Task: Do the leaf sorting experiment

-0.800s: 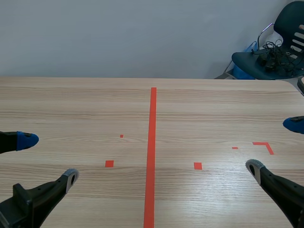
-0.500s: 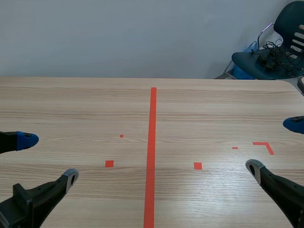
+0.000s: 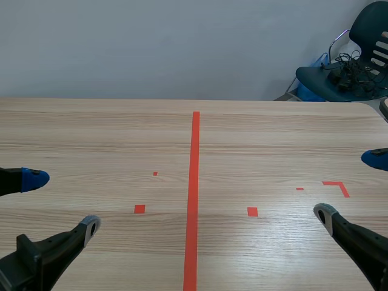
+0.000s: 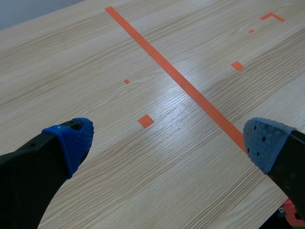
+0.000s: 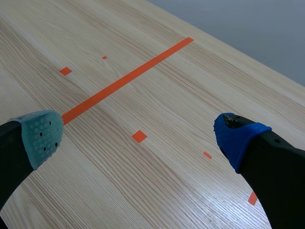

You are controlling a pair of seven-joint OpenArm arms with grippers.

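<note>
Nothing is shifting since the earlier frames: both claws are keeping their places. At the lower left of the scene view the left claw is gaping wide, with nothing between its dotted pads. At the lower right the right claw is likewise standing wide open and holding nothing. Both are sitting well above the wooden worktop, one on each side of the long orange-red tape line running up the middle. No leaves are showing in any view. At the upper right, beyond the worktop, a dark chair is carrying a tangle of cables.
</note>
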